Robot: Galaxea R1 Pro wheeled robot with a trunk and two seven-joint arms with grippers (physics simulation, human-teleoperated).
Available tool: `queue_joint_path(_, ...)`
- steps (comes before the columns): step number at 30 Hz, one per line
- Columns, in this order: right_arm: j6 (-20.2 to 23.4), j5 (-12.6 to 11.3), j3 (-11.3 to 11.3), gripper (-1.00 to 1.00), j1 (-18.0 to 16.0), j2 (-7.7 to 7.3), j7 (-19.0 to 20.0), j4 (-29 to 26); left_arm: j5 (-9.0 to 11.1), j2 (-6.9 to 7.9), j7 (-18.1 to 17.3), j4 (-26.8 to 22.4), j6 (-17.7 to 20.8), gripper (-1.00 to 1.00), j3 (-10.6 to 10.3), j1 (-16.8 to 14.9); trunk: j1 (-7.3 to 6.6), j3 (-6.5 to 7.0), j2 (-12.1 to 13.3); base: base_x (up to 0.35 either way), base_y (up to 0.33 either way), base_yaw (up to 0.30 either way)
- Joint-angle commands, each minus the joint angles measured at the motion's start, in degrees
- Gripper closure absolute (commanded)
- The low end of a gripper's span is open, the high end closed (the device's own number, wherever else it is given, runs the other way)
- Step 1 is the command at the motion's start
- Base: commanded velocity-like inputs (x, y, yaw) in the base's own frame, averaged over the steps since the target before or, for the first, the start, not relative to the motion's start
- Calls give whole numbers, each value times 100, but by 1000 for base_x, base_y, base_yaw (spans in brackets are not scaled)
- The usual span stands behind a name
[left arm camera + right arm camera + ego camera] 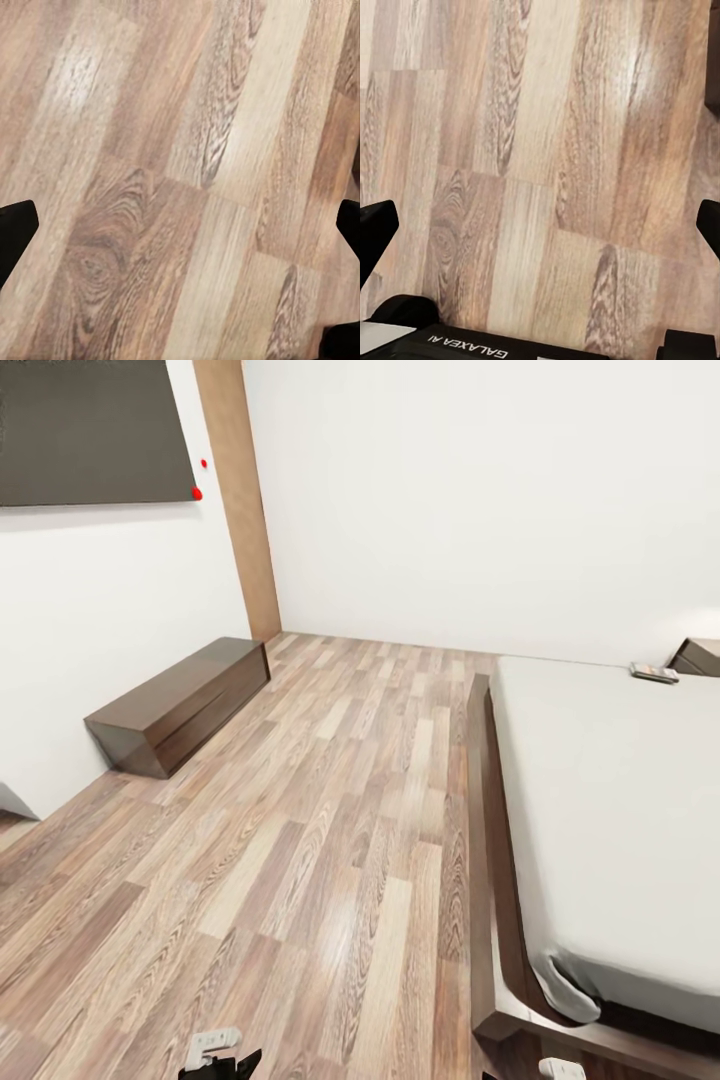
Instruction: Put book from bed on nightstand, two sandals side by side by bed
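The bed (610,800), with a dark brown frame and a pale mattress, fills the right side of the head view. The book (655,673) lies flat on the mattress at its far corner. Just beyond it stands a dark nightstand (700,656), cut by the picture edge. The sandals are out of view. My left gripper (180,232) is open over bare plank floor, its dark fingertips (15,232) far apart. My right gripper (540,232) is likewise open over the floor, holding nothing, fingertips (375,232) wide apart.
A long low dark-brown bench (180,705) stands against the left wall. A dark panel (95,430) hangs above it, beside a wooden post (240,500). Wood-plank floor (320,830) stretches between bench and bed. The bed frame's near corner (495,1025) is close to my right arm (560,1070).
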Motion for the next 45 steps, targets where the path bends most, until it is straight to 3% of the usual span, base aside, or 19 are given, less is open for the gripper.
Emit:
queue_joint_path(1, -2, -24, -14, -100, -4, 1, 31, 7, -60, 1, -10, 6, -27, -100, 48, -4, -1, 5, -2, 0, 0, 0)
queue_joint_path(45, -2, -24, -14, -100, -4, 1, 31, 4, -60, -7, -10, 6, -27, -100, 48, -3, -1, 411, -2, 0, 0, 0)
